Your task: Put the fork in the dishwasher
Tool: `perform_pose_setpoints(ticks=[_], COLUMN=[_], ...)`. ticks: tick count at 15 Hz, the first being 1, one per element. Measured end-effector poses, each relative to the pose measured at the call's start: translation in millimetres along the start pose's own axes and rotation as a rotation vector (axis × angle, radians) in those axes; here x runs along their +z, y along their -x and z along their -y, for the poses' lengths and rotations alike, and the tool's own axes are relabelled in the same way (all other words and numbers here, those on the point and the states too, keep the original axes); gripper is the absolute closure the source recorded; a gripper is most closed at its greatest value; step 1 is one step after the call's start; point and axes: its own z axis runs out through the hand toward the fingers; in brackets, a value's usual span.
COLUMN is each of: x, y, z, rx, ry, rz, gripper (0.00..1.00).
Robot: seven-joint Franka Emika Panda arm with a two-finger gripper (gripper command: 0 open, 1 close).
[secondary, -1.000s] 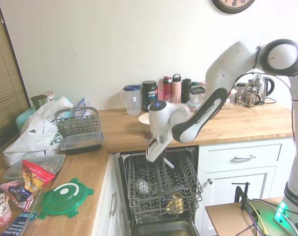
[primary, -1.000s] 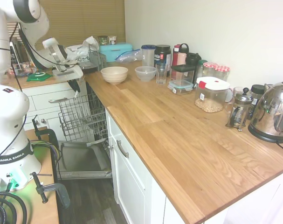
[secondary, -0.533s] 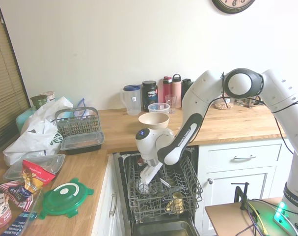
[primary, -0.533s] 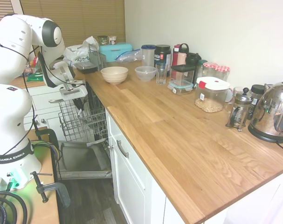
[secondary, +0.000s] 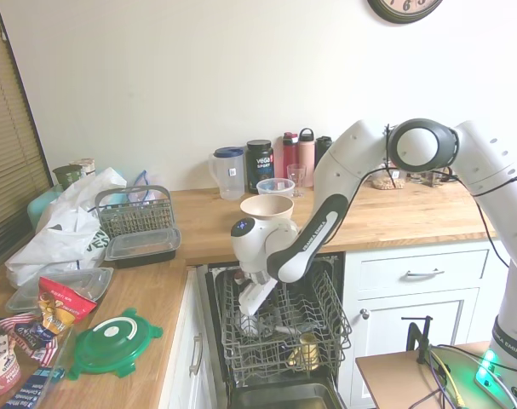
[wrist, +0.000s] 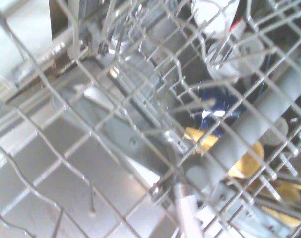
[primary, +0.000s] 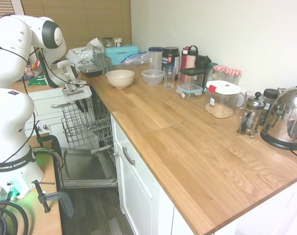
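Both exterior views read bright and evenly lit for me; soft daylight, no hard shadows on the tabletop [primary: 187, 142]. The first exterior view shows glare on the kettle [primary: 286, 117] and a dim, shadowed floor below the dishwasher [primary: 87, 169] door. The second exterior view is crisp, with closed, dim blinds [secondary: 7, 162] at the picture's left edge; mild wide-angle bending at the borders. The wrist view is soft throughout: nearest rack wires [wrist: 140, 124] are blurred, highlights blown out pale at one corner, colours washed, deeper parts darker.
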Motion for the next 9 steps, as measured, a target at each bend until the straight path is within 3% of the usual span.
perform_pose_setpoints(ticks=[5,9], x=[-115.3,-168.8], y=[0.3,-17.0], z=[-26.7,-98.4], rx=[0.008,0.098], ry=[-0.101,-0.188], rz=[-0.106,-0.160], gripper=[0.00,0.00])
